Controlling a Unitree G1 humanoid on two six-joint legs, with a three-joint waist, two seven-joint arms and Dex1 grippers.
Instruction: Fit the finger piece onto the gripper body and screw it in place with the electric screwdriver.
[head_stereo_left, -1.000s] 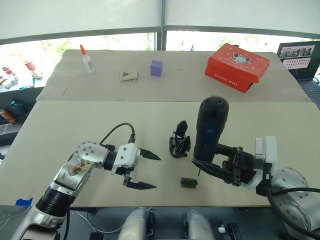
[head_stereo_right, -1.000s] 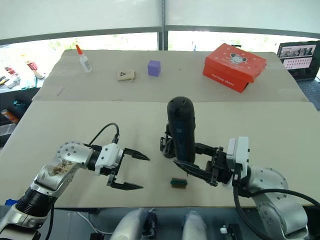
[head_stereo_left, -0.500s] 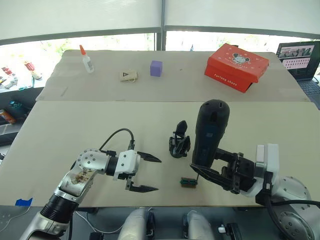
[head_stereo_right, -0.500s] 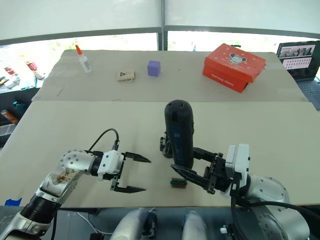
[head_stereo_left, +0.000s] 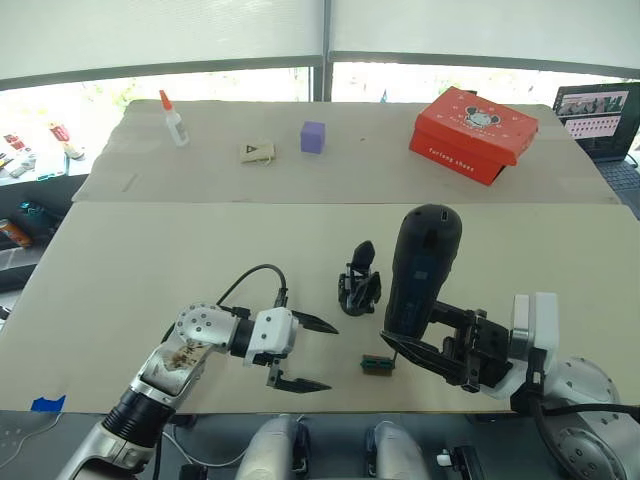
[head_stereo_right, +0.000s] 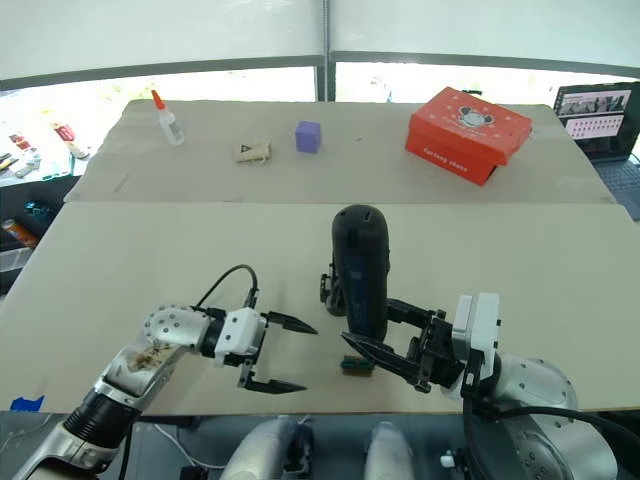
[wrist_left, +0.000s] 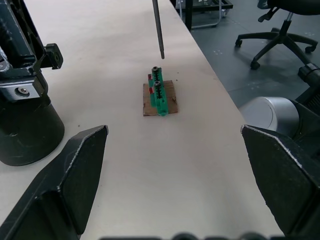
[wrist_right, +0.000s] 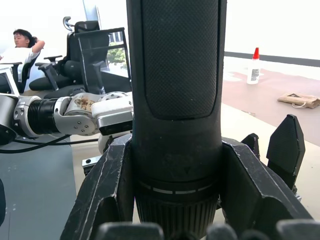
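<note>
Beige tabletop (head_stereo_left: 150, 250) fills the middle of the frame, with a glue bottle (head_stereo_left: 174, 118), a purple cube (head_stereo_left: 313, 136) and a red box (head_stereo_left: 474, 134) along the top. Near the lower middle, the right gripper (head_stereo_left: 425, 355) holds the electric screwdriver (head_stereo_left: 422, 265) upright, its bit just above a small green block (head_stereo_left: 376, 365). The gripper body (head_stereo_left: 359, 283) stands just left of the screwdriver. The left gripper (head_stereo_left: 310, 354), at lower left, is spread wide and holds nothing.
</note>
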